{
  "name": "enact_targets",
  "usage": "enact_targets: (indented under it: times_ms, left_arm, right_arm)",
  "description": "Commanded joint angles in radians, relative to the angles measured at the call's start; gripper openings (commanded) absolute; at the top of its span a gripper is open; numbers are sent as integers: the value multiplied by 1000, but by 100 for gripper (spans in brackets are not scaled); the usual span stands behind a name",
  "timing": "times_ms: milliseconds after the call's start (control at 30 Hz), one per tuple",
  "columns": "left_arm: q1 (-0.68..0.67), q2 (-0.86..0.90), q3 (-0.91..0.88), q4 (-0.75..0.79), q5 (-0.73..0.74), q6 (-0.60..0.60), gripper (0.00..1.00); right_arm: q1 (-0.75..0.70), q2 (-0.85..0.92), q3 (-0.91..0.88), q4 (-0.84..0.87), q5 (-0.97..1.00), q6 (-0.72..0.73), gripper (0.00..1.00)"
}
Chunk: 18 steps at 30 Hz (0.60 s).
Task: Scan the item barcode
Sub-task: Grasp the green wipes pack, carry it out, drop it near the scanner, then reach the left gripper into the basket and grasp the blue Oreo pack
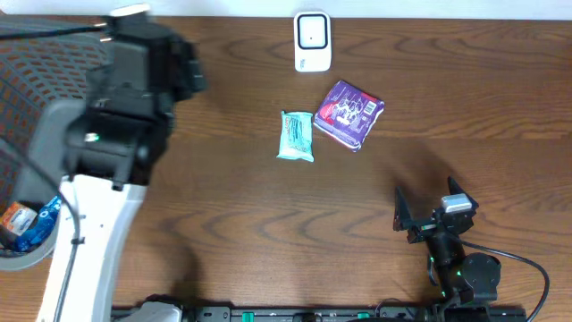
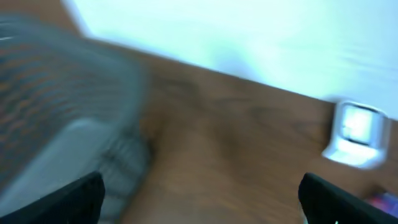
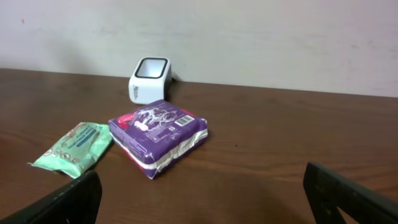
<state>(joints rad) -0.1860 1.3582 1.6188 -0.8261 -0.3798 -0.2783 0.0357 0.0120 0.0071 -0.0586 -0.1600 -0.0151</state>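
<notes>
The white barcode scanner (image 1: 312, 40) stands at the back of the table; it also shows in the right wrist view (image 3: 149, 79) and, blurred, in the left wrist view (image 2: 357, 134). In front of it lie a purple package (image 1: 351, 114) (image 3: 158, 134) with a white label facing up, and a green packet (image 1: 297, 136) (image 3: 74, 148) to its left. My right gripper (image 1: 427, 199) (image 3: 202, 205) is open and empty, low over the table, near and right of the packages. My left gripper (image 2: 199, 199) is open and empty at the far left, by the mesh basket.
A grey mesh basket (image 1: 27, 98) (image 2: 56, 112) fills the left edge. Its near end holds colourful packets (image 1: 27, 224). My left arm (image 1: 125, 98) is raised high and covers much of the left side. The left wrist view is blurred.
</notes>
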Motion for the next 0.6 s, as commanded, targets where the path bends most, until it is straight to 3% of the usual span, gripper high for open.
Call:
enact_targets:
  times_ms: [0,100,267,567]
  left_arm:
    - [160,-8,9,-50,-26,19,99]
    - [318,6,8,-109,-26,-6,100]
    - [511,24,2,-158,-25,-187,98]
    - [674,135,-75,-166,-25,-197,98]
  right_arm:
    - [-4,-5,-2,-4,0,3,99]
    - [-4,-5,-2,-4,0,3,99]
    - [-4,-5,-2,-3,0,3,99]
    - [-4,-5,-2,-4,0,3,99]
